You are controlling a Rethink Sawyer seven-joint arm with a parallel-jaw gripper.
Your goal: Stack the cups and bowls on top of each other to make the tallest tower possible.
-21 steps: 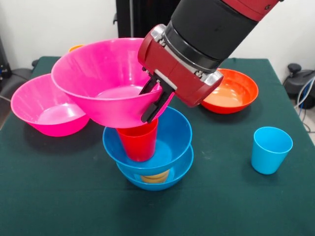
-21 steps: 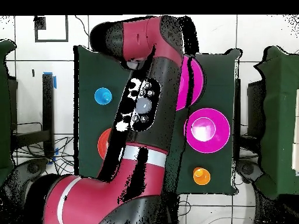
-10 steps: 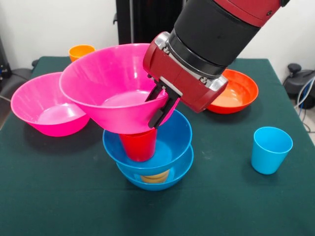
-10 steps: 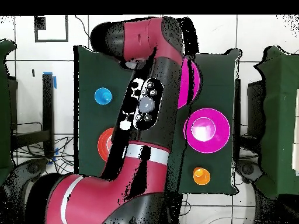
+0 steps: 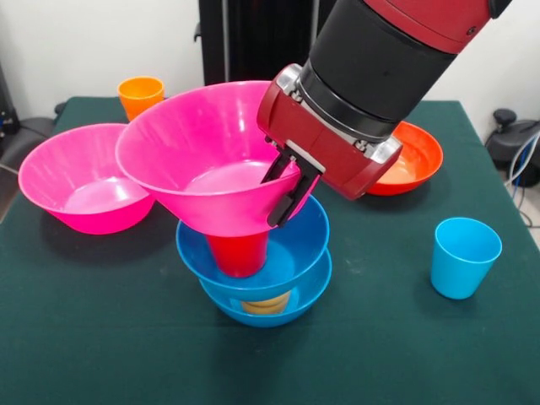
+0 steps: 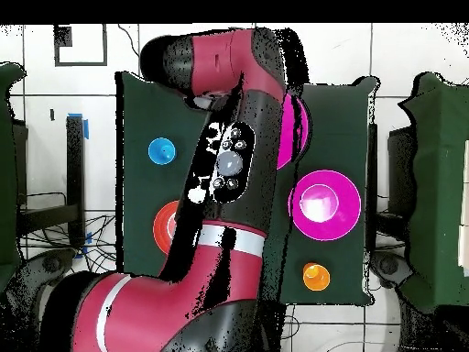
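Here, nearest on the green-covered bench (image 5: 101,337), two glossy blue plastic bowls (image 5: 291,245) sit nested, a yellow banana (image 5: 266,304) showing between them. A small red plastic tumbler (image 5: 239,253) stands in the upper bowl. At three o'clock from this stack stands a light blue plastic tumbler (image 5: 464,256), well apart. Above the red tumbler a large pink plastic bowl (image 5: 198,156) sits tilted, its rim pinched by the red arm's hand (image 5: 287,187). Farther, at nine o'clock rests a second pink bowl (image 5: 72,181); at two o'clock a shallow orange-red bowl (image 5: 413,152); at eleven o'clock an orange tumbler (image 5: 141,94).
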